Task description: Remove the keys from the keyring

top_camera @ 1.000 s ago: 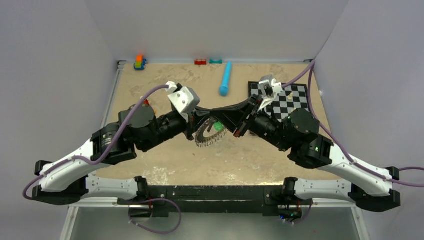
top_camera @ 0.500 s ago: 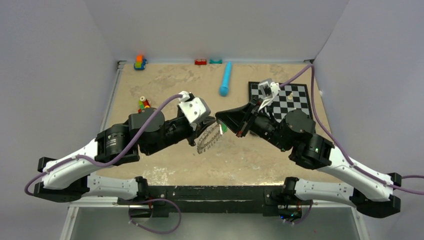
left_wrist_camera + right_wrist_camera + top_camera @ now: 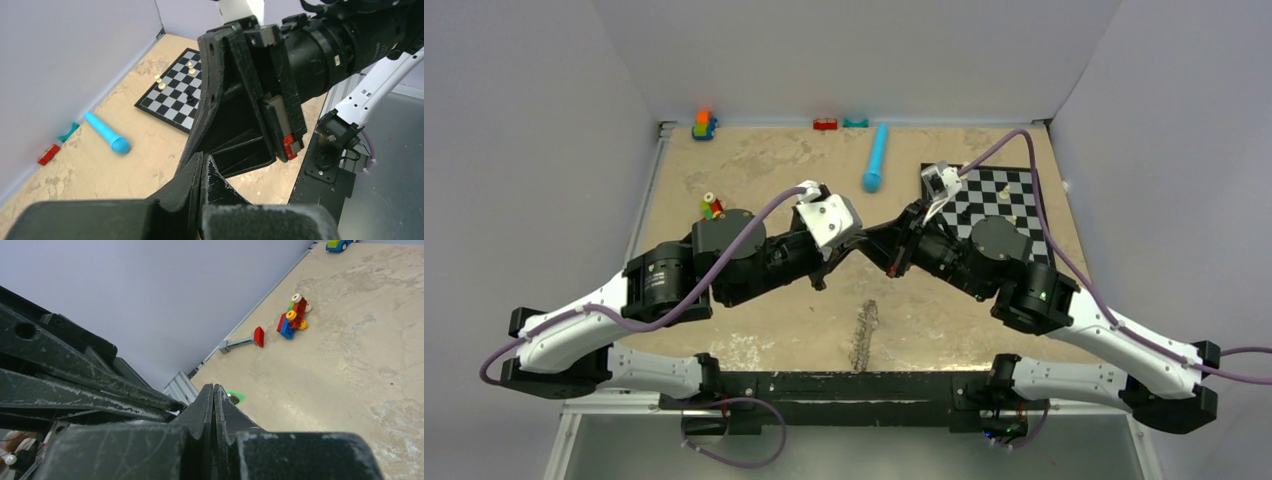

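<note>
The keyring with its silver keys [image 3: 864, 335] shows as a blurred grey streak low over the table's front middle, apart from both grippers. My left gripper [image 3: 851, 249] is shut, and in the left wrist view [image 3: 202, 159] nothing shows between its fingers. My right gripper [image 3: 871, 241] meets it tip to tip above the table centre and fills that view as a black body [image 3: 235, 100]. It is shut, and the green head of the small key [image 3: 233, 396] sticks out just past its fingertips [image 3: 214, 388]. The green key is hidden in the top view.
A blue cylinder [image 3: 876, 158] lies at the back centre. The chessboard [image 3: 1014, 190] is at the back right under my right arm, with small pieces [image 3: 160, 82] on it. Toy bricks [image 3: 712, 207] sit at the left, and small toys [image 3: 704, 124] line the back wall.
The keyring with the silver keys has left my left gripper and dropped toward the front of the table. My right gripper sank and both grippers moved together; the green key stayed with my right gripper.
</note>
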`<action>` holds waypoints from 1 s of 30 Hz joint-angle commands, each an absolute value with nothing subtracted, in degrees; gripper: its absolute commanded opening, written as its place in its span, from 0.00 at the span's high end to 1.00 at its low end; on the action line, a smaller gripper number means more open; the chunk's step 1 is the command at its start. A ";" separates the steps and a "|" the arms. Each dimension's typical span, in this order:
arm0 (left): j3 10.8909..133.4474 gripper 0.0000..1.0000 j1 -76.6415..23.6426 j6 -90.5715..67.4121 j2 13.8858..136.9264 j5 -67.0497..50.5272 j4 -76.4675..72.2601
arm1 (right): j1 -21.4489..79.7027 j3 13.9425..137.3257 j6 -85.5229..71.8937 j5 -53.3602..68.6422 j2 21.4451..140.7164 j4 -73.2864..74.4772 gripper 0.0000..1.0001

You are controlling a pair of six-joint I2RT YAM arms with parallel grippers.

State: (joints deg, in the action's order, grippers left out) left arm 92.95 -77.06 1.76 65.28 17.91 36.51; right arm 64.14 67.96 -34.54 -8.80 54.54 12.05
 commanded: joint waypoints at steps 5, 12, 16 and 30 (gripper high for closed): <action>88.21 1.00 -76.98 0.49 60.23 22.45 32.39 | 62.20 64.52 -36.41 -7.37 52.51 9.96 1.00; 88.21 1.00 -72.41 -8.23 60.83 24.57 40.32 | 52.69 59.76 -40.53 -0.20 54.47 10.91 1.00; 85.02 1.00 -66.24 -15.66 58.39 21.40 43.05 | 50.55 57.03 -41.50 2.37 56.83 9.71 1.00; 77.95 1.00 -56.12 -24.83 55.04 19.76 51.51 | 47.51 60.20 -42.08 10.84 77.31 5.81 1.00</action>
State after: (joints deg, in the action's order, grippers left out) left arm 79.37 -58.19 -21.52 57.17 21.21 49.89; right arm 47.94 56.71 -41.32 6.22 71.83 8.95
